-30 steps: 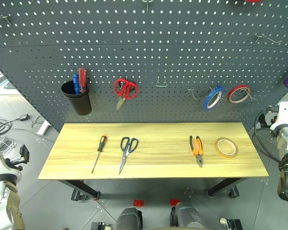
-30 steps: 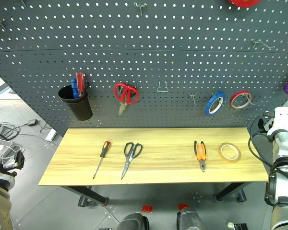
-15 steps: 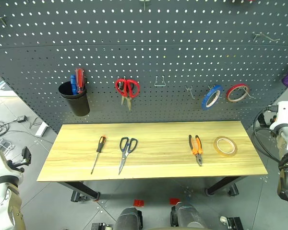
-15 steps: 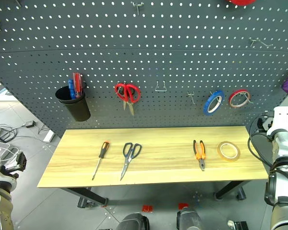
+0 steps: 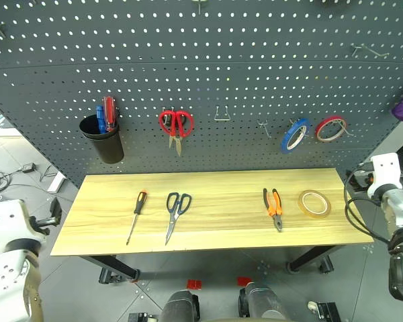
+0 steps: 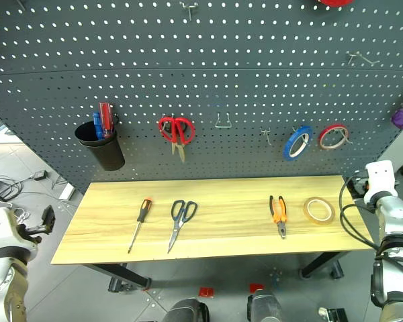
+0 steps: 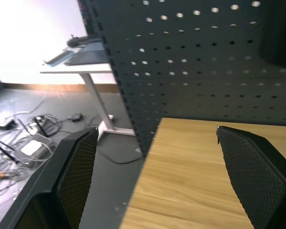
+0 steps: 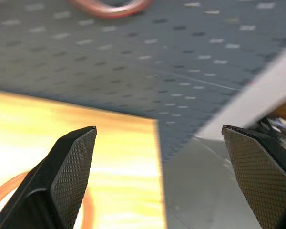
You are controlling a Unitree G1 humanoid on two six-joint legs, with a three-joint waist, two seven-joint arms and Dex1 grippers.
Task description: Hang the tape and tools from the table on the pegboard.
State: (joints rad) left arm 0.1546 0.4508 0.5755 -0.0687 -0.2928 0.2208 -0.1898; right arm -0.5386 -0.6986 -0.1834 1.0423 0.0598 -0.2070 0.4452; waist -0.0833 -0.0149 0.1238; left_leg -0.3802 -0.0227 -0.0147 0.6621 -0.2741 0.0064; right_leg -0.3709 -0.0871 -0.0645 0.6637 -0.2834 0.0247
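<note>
On the table [image 5: 221, 228] lie, from left to right, the orange-and-black screwdriver [image 5: 136, 215], the dark-handled scissors [image 5: 176, 212], the orange-handled pliers [image 5: 274, 208] and the yellow tape [image 5: 314, 204]. Behind them stands the pegboard [image 5: 208, 74]. My left gripper [image 7: 156, 131] hangs open off the table's left end, pointing at its corner, with nothing between its fingers [image 7: 76, 176]. Just past the table's right end, my right gripper [image 8: 158, 129] is open and empty. The tape [image 8: 2, 195] curves beside its left finger.
On the pegboard hang a black cup [image 5: 102, 139] holding red and blue screwdrivers, red scissors [image 5: 175, 125], a blue tape ring [image 5: 294, 136] and a red tape ring [image 5: 331, 129]. Bare hooks [image 5: 221, 114] sit between them. Cables [image 7: 33, 138] lie on the floor at the left.
Both hands have drawn in toward the table's ends, the right one also sinking a little. The red scissors on the pegboard, tilted a second ago, now hang straight.
</note>
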